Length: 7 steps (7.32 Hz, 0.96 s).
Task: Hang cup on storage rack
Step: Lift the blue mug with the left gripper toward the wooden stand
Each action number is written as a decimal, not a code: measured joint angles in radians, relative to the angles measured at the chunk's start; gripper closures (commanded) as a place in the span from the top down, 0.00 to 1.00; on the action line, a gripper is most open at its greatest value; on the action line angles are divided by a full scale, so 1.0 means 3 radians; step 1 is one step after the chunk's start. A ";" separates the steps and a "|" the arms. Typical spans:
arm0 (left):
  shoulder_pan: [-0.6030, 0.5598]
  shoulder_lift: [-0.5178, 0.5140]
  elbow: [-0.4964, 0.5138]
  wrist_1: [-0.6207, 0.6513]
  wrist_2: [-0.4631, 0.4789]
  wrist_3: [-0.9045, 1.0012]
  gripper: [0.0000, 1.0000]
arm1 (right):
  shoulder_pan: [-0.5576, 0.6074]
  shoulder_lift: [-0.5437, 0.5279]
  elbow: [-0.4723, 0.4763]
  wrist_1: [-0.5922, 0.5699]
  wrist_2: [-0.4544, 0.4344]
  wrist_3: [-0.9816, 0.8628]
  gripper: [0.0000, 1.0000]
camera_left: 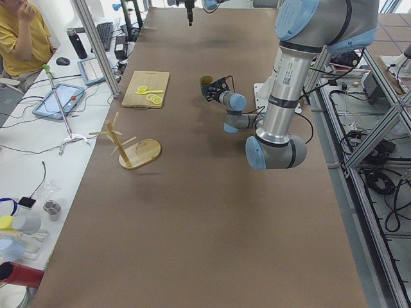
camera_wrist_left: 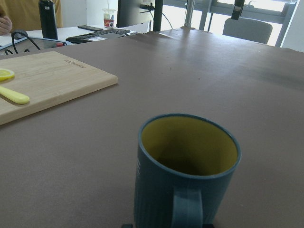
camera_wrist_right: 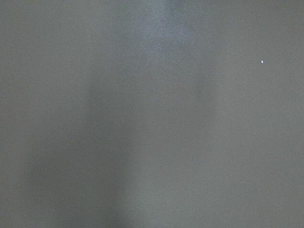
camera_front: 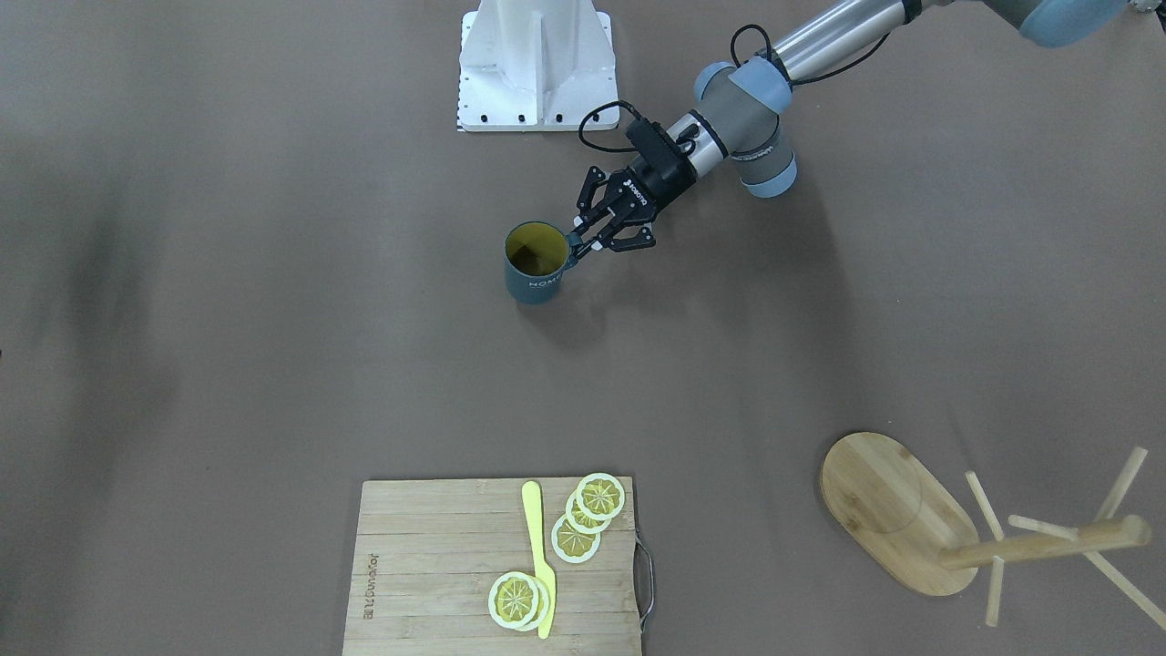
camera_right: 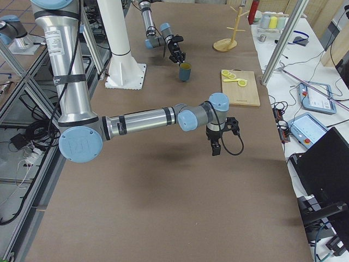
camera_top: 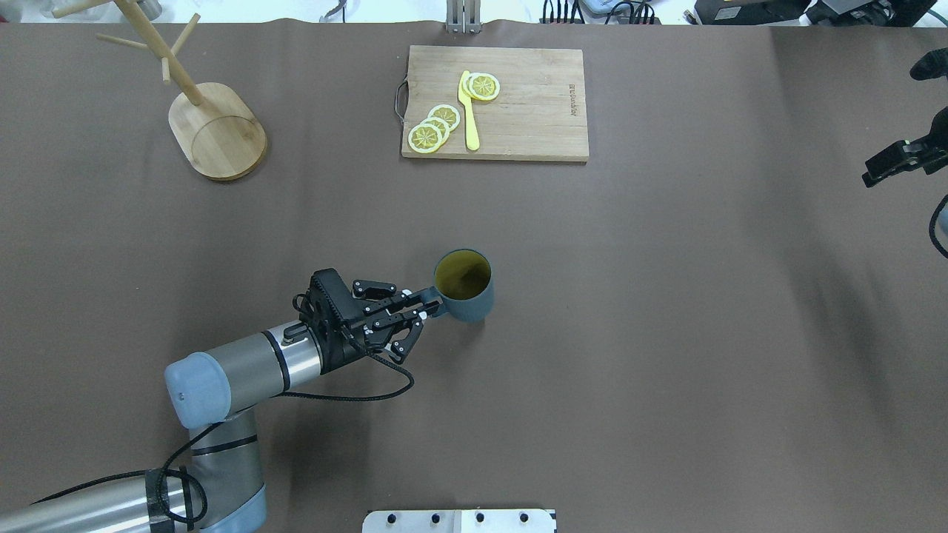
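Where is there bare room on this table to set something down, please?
The widest bare stretch of table lies between the cup and the right gripper, on the robot's side of the cutting board. A patch separates the storage rack from the cutting board. It is crowded around the cup, where the left gripper holds its handle.

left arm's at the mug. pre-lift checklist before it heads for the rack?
1. Left gripper lined up on the cup handle: ok, its tips are at the handle.
2. Grip shut on the handle: cannot tell.
3. Cup upright: ok.
4. Storage rack upright, pegs bare: ok.
5. Route from cup to rack: ok, nothing stands between them in the overhead view; the cutting board lies off to the side.
6. Right gripper out of the way: ok, far from both.
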 measured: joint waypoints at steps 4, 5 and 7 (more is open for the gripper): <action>-0.0062 0.0060 -0.0036 0.0008 0.0970 -0.0731 0.00 | 0.0005 0.0003 0.0010 0.0005 0.0006 0.0010 1.00; -0.0156 0.0064 -0.0018 0.0027 0.1019 -0.1013 0.00 | 0.0011 0.0004 0.0015 0.0005 0.0029 0.0007 1.00; -0.0405 0.0072 0.0032 0.0099 0.0911 -0.1839 0.00 | 0.0038 0.0006 0.0013 0.0005 0.0106 -0.0004 1.00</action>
